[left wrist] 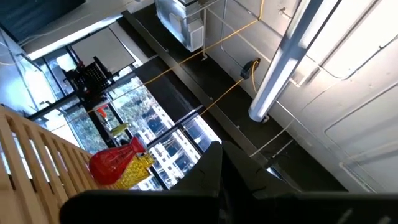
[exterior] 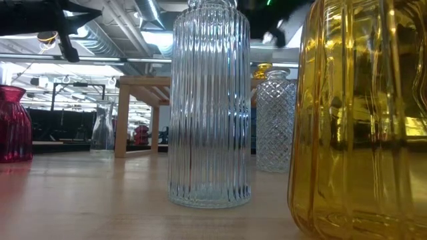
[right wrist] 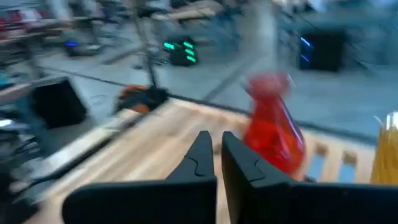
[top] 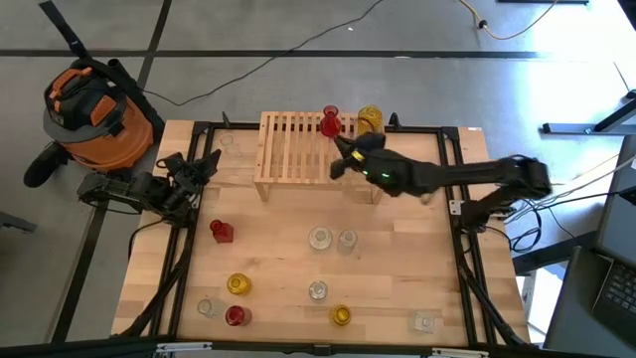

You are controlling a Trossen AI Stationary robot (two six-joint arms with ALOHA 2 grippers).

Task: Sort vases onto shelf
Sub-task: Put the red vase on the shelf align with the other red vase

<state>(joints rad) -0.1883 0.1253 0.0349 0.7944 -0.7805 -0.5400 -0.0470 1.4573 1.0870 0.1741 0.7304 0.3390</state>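
The shelf (top: 305, 149) is a low rack of light wood with thin slats on top, and it stands at the back of the counter (top: 397, 288). Two vases stand on its right end: a red vase (top: 330, 122) with a round belly and a thin neck, and a yellow vase (top: 370, 120) just beside it. Most of the other vases are spread over the front of the counter, well apart from the shelf, but a clear one is at the back left, near the shelf's left end. There is a red one (top: 222, 231) on the left, a yellow one (top: 238, 284), another red one (top: 235, 315), another yellow one (top: 341, 315), and some clear ones like the clear vase (top: 319, 238) in the middle. The right claw (top: 341, 147) is over the right end of the shelf, close to the red vase, clenched on nothing. The left claw (top: 211, 159) waits at the left edge of the counter, clenched too and empty.
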